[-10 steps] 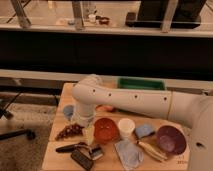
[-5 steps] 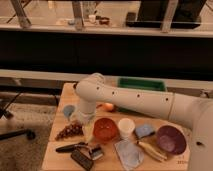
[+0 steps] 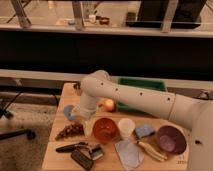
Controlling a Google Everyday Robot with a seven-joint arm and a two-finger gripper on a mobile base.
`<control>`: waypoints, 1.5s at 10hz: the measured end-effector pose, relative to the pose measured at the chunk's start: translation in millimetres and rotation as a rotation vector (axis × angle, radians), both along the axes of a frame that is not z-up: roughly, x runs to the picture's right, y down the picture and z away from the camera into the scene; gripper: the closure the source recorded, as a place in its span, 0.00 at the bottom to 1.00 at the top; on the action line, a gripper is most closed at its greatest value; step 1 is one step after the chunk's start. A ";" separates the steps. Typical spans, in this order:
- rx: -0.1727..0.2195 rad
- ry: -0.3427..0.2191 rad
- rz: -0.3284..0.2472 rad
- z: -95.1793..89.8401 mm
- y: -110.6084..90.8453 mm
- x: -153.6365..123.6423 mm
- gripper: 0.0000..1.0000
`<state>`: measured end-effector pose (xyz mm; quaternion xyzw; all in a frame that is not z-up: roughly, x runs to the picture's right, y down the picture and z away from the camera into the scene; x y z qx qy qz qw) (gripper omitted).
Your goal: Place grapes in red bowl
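The grapes lie on the wooden table at its left side, a dark bumpy bunch. The red bowl stands just to their right, and nothing shows inside it. My white arm reaches in from the right, bends above the table and points down. The gripper hangs just above and to the right of the grapes, between them and the bowl. Nothing visibly hangs from it.
A white cup stands right of the red bowl, with a blue sponge and a dark purple bowl further right. A green tray sits at the back. A round orange fruit, a banana, a grey cloth and black tools also lie there.
The arm's elbow has shifted a little to the right and up, uncovering more of the orange fruit. The grapes and the red bowl have stayed where they were.
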<state>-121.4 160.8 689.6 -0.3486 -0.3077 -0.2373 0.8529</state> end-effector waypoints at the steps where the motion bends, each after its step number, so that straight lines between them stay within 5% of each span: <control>1: 0.001 0.001 0.007 2.4 -3.1 0.7 0.20; 15: -0.040 0.004 0.022 21.5 17.3 -7.9 0.20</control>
